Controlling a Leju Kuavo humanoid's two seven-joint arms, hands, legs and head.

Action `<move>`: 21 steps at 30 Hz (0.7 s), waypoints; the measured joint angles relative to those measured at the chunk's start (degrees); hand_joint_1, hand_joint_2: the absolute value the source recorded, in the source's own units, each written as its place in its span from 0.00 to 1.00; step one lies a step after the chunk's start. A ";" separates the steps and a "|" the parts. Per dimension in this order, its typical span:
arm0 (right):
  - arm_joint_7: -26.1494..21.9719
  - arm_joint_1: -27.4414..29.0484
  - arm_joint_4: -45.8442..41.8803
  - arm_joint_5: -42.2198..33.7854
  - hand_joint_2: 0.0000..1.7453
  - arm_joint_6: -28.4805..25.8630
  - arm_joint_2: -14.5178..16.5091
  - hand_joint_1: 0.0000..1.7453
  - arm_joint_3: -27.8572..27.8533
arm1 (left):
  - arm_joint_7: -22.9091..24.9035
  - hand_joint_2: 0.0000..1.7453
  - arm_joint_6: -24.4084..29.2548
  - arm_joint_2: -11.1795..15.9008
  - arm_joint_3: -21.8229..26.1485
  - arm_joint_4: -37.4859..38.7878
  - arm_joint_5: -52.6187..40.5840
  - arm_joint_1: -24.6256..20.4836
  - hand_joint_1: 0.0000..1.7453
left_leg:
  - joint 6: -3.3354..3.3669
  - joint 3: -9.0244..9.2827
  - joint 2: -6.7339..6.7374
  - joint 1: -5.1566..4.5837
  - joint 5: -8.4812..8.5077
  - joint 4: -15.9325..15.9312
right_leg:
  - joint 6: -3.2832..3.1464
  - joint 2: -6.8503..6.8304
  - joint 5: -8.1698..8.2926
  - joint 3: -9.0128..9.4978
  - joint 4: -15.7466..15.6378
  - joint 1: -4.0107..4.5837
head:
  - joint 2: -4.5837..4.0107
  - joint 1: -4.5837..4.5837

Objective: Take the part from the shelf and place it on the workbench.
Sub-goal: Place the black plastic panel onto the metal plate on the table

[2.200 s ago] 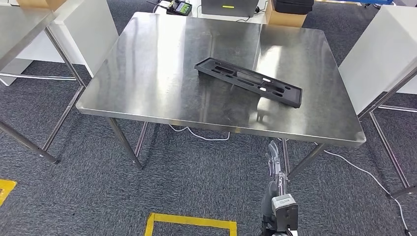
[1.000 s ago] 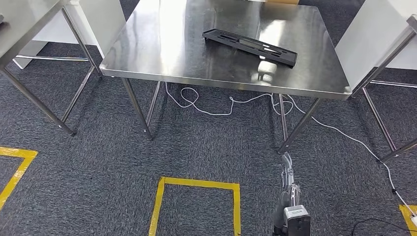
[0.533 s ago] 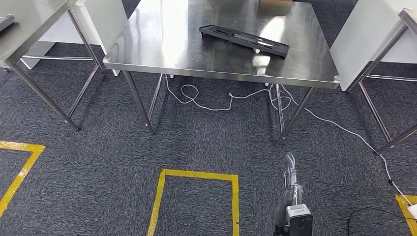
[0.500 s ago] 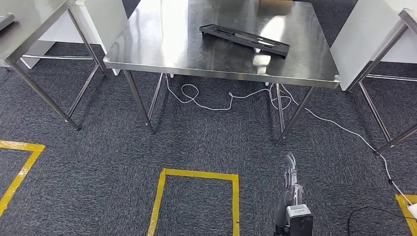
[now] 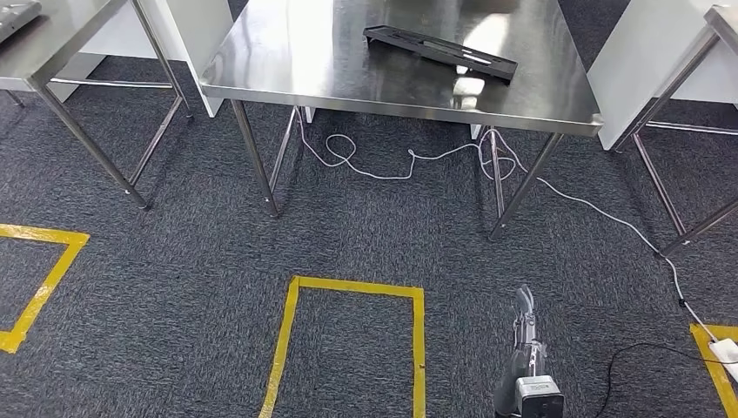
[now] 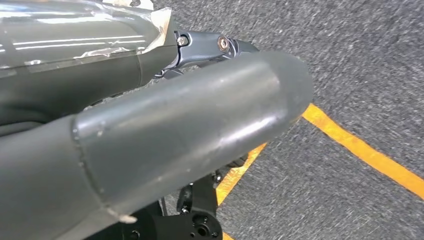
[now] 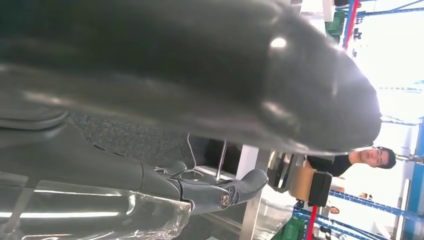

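1. The part (image 5: 439,52) lay flat on the workbench (image 5: 287,61), toward its far right side, touched by nothing; judged from this, the placing looked done.
2. The right hand (image 5: 525,324) hung low over the carpet, well apart from the workbench, fingers straight and apart, holding nothing.
3. The left hand (image 6: 150,145) hung by a yellow floor line (image 6: 360,150); its thumb stood out, nothing was seen in it, yet its fingers were hidden, so its state could not be told.

Black part (image 5: 439,52), steel workbench (image 5: 348,70), yellow floor tape (image 5: 348,287).
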 joint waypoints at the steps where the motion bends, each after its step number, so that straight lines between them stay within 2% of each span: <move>1: 0.01 -0.06 -0.05 -0.06 0.00 0.00 0.04 0.00 -0.02 | 0.01 0.00 0.00 0.01 0.00 0.00 0.00 0.00 0.00 | -0.39 -0.12 0.02 -0.04 0.60 -0.10 | -0.33 0.10 -0.46 1.79 -3.10 0.23 | -0.01 -0.05; 2: 0.03 -0.13 -0.12 -0.10 0.00 0.00 0.07 0.00 -0.07 | 0.02 0.00 0.00 0.01 0.00 0.00 0.00 0.01 0.00 | -0.77 -0.14 0.04 -0.03 1.19 -0.23 | -0.73 0.20 -0.90 2.55 -4.74 0.59 | 0.00 -0.10; 3: 0.07 -0.13 -0.18 -0.16 0.00 0.00 0.09 0.00 -0.13 | 0.04 0.00 -0.01 0.00 0.01 0.00 0.00 0.06 0.00 | -1.16 -0.17 0.05 0.03 1.82 -0.43 | -1.13 0.26 -0.68 2.26 -4.89 0.86 | 0.00 -0.19; 4: 0.11 -0.10 -0.21 -0.20 0.00 -0.01 0.11 0.00 -0.18 | 0.06 0.00 -0.04 0.01 0.01 0.00 -0.03 0.10 0.00 | -1.48 -0.33 0.00 0.19 1.93 -0.42 | -1.61 0.19 -0.17 1.76 -4.71 0.55 | 0.00 -0.22; 5: 0.14 -0.09 -0.27 -0.22 0.00 -0.03 0.15 0.00 -0.23 | 0.08 0.00 -0.10 0.05 0.01 0.00 -0.08 0.15 0.00 | -1.73 -0.68 -0.04 0.34 0.96 0.12 | -2.17 0.09 0.43 1.23 -4.59 0.34 | 0.00 -0.25; 6: 0.16 -0.01 -0.37 -0.25 0.00 -0.08 0.20 0.00 -0.28 | 0.08 0.00 -0.20 0.09 0.00 0.00 -0.19 0.19 0.00 | -1.91 -1.15 -0.10 0.44 -1.26 1.55 | -2.81 -0.05 1.12 0.64 -4.60 0.09 | 0.00 -0.37; 7: 0.16 0.11 -0.55 -0.24 0.00 -0.15 0.28 0.00 -0.33 | 0.08 0.00 -0.32 0.13 -0.01 0.01 -0.37 0.20 0.00 | -2.01 -1.71 -0.16 0.56 -4.48 4.02 | -3.41 -0.24 1.81 -0.01 -4.60 -0.05 | 0.00 -0.47; 8: 0.17 0.29 -0.76 -0.24 0.00 -0.23 0.35 0.00 -0.43 | 0.08 0.00 -0.42 0.15 -0.01 0.01 -0.52 0.20 0.00 | -2.12 -2.23 -0.23 0.56 -7.79 7.30 | -3.84 -0.41 2.46 -0.74 -4.57 0.28 | 0.00 -0.55; 9: 0.17 0.55 -0.98 -0.24 0.00 -0.29 0.41 0.00 -0.55 | 0.10 0.00 -0.45 0.15 -0.02 0.02 -0.64 0.20 0.00 | -2.22 -2.58 -0.29 0.57 -10.15 10.87 | -4.17 -0.57 3.12 -1.53 -4.50 0.55 | 0.00 -0.61; 10: 0.17 0.85 -1.19 -0.23 0.00 -0.32 0.47 0.00 -0.68 | 0.18 0.00 -0.37 0.15 -0.02 0.02 -0.71 0.20 0.00 | -2.33 -2.55 -0.35 0.58 -10.95 13.78 | -4.31 -0.71 3.77 -2.41 -4.38 0.81 | 0.00 -0.60; 11: 0.17 1.18 -1.38 -0.23 0.00 -0.30 0.53 0.00 -0.82 | 0.34 0.00 -0.16 0.15 -0.01 0.02 -0.70 0.21 0.00 | -2.39 -1.89 -0.37 0.60 -10.25 15.35 | -4.30 -0.78 4.40 -3.36 -4.09 0.99 | -0.01 -0.61; 12: 0.17 1.49 -1.54 -0.23 0.00 -0.20 0.59 0.00 -0.96 | 0.59 0.00 0.16 0.15 -0.01 0.02 -0.69 0.21 0.00 | -2.41 -0.42 -0.37 0.63 -8.68 15.19 | -4.19 -0.81 4.95 -4.44 -3.64 1.07 | -0.01 -0.61; 13: 0.17 1.76 -1.68 -0.23 0.00 -0.06 0.65 0.00 -1.08 | 0.87 0.00 0.54 0.15 0.00 0.02 -0.64 0.21 0.00 | -2.43 1.89 -0.38 0.70 -7.12 13.23 | -4.01 -0.77 5.41 -5.54 -3.00 1.08 | -0.01 -0.62; 14: 0.16 1.97 -1.82 -0.23 0.00 0.12 0.70 0.00 -1.20 | 1.15 0.00 0.90 0.15 0.01 0.02 -0.57 0.16 0.00 | -2.43 4.75 -0.44 0.73 -6.72 9.83 | -3.75 -0.71 5.78 -6.64 -2.29 1.10 | 0.00 -0.67; 15: 0.15 2.10 -1.91 -0.23 0.00 0.31 0.75 0.00 -1.30 | 1.36 0.00 1.24 0.14 0.02 0.02 -0.48 0.11 0.00 | -2.31 7.50 -0.58 0.65 -7.20 6.02 | -3.42 -0.67 6.09 -7.57 -1.58 1.15 | 0.00 -0.65; 16: 0.14 2.14 -1.99 -0.21 0.00 0.46 0.81 0.00 -1.40 | 1.51 0.00 1.49 0.14 0.02 0.01 -0.34 0.09 0.00 | -2.16 9.41 -0.71 0.48 -8.12 2.97 | -3.07 -0.68 6.46 -8.24 -1.06 1.23 | 0.00 -0.62; 17: 0.14 2.13 -2.03 -0.17 0.00 0.59 0.87 0.00 -1.49 | 1.61 0.00 1.64 0.14 0.03 0.01 -0.22 0.09 0.00 | -1.88 10.36 -0.83 0.20 -8.98 1.00 | -2.69 -0.73 6.89 -8.73 -0.78 1.24 | 0.01 -0.62; 19: 0.69 1.90 -1.78 0.33 0.00 0.35 1.00 0.00 -1.68 | 1.73 0.00 1.74 0.14 0.04 0.02 -0.11 0.25 0.00 | -0.81 9.80 -0.70 -0.14 -8.49 0.00 | -1.94 -0.77 7.86 -9.34 -0.68 1.22 | 0.00 -0.59; 20: 1.35 1.60 -1.18 0.79 0.00 -0.19 1.02 0.00 -1.87 | 1.76 0.00 1.70 0.13 0.04 0.02 -0.16 0.28 0.00 | -0.15 9.10 -0.53 -0.20 -7.76 -0.21 | -1.72 -0.65 7.56 -9.88 -0.32 1.14 | 0.00 -0.68; 21: 2.29 1.06 -0.12 1.26 0.00 -0.92 1.01 0.00 -2.16 | 1.78 0.00 1.63 0.11 0.05 0.02 -0.31 0.29 0.00 | 0.55 8.21 -0.30 -0.15 -6.90 -0.45 | -1.71 -0.49 6.31 -10.55 0.67 1.10 | -0.01 -0.65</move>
